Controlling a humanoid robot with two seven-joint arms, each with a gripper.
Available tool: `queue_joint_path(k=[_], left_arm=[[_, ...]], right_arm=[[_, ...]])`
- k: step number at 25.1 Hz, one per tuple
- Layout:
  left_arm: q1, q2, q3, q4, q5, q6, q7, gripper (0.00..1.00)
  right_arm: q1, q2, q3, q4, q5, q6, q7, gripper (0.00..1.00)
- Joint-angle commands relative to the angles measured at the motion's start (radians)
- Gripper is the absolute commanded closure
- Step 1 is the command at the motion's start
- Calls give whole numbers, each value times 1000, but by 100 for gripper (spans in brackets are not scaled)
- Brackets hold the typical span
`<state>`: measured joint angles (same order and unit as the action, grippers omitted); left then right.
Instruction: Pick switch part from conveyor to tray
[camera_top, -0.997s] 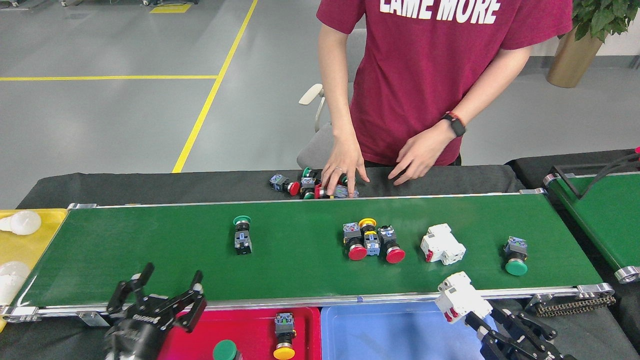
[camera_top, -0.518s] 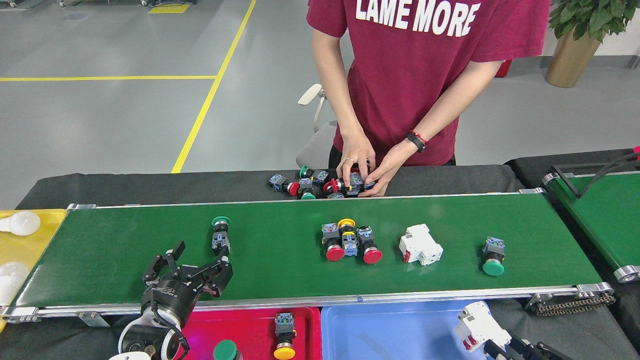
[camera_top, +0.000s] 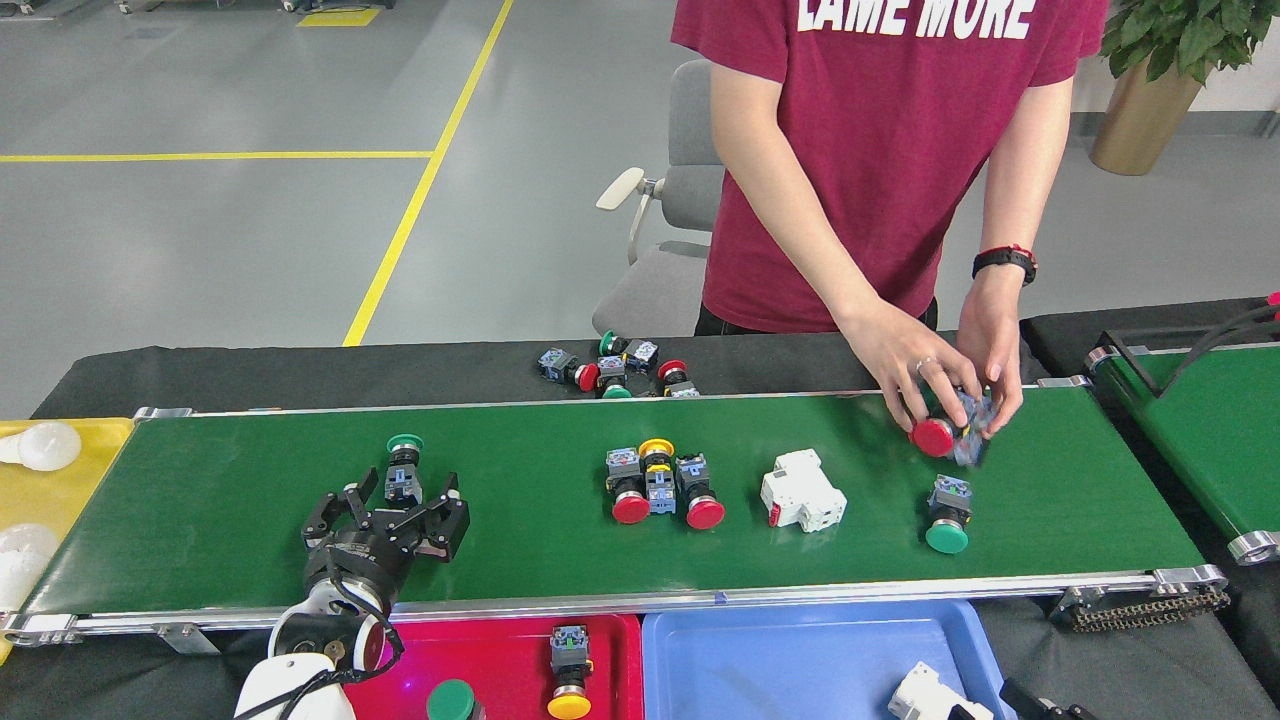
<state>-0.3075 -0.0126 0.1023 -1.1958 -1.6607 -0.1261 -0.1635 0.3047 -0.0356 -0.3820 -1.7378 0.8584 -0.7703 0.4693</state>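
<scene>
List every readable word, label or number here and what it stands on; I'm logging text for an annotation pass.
"AME MORE": white capitals on the person's maroon shirt, cut off by the top edge.
Labels on the switch parts and the white breaker: too small to read.

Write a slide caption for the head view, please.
Open left gripper reaches the green-capped push-button switch on the glossy dark green conveyor.

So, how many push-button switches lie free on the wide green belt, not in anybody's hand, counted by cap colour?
Green cap: 2
Red cap: 2
Yellow cap: 1
Total: 5
</scene>
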Motion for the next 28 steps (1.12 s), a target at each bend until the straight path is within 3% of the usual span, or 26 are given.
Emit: queue_joint_path(k=[1, 8, 12, 14, 18, 22, 25, 28], left_arm=[[-28, 10, -1, 21, -2, 39, 75, 75], [-35, 39, -4, 91, -17, 83, 122, 86], [11, 40, -21, 74, -16, 72, 147, 95], [44, 43, -52, -25, -11, 42, 147, 97], [212, 121, -41, -373, 16, -323, 133, 96], [378, 140, 10, -504, 47, -592, 113, 93], [464, 146, 31, -512, 53, -649, 110, 81], [502, 149, 73, -527, 59, -658, 108, 35]], right_arm=[[-29, 39, -20, -28, -5, -15, -11, 6], [-101, 57, -46, -31, 5, -7, -14, 10], [-110, 57, -46, -31, 42, 180, -28, 10], [-116, 57, -46, -26, 79, 267, -69, 10], [-162, 63, -41, -16, 174, 398, -218, 10], [-190, 91, -14, 0, 303, 473, -264, 10], [-150, 95, 25, -26, 321, 465, -267, 10], [-84, 85, 51, -31, 327, 439, -268, 9]])
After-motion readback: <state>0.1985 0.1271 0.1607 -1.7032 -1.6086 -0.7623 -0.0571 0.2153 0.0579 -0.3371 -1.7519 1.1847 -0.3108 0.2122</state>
